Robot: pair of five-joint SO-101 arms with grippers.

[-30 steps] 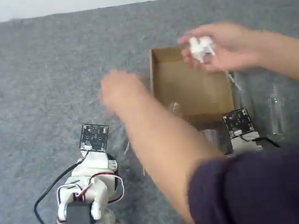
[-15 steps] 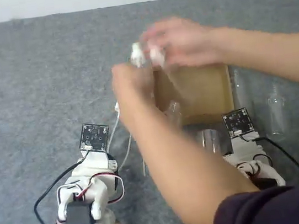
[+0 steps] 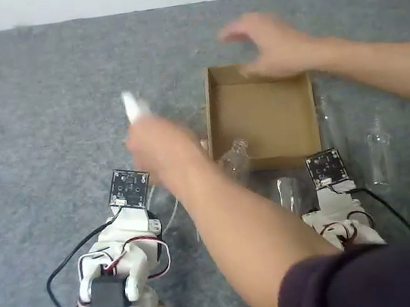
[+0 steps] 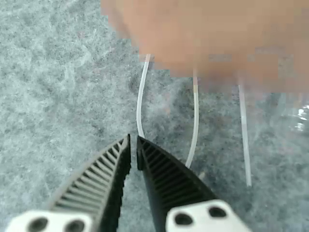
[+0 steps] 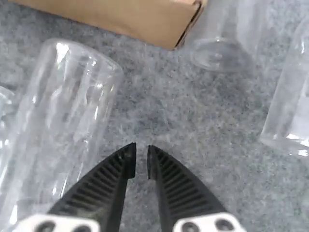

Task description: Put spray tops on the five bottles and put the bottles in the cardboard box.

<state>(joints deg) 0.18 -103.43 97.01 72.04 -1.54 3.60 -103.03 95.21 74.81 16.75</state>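
Cardboard box (image 3: 261,119), clear bottles (image 5: 63,121) beside it, left hand (image 4: 133,145) and right hand (image 5: 141,157) nearly closed, empty

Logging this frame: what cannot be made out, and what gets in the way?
High view: the white piece in the person's near hand is blurred; probably a spray top, not certain.
High view: the forearm covers carpet between the arms, so the bottles cannot be counted.
Left wrist view: a hand hides the thin tubes' upper ends.
Right wrist view: cardboard box cut by the edge; inside unseen.
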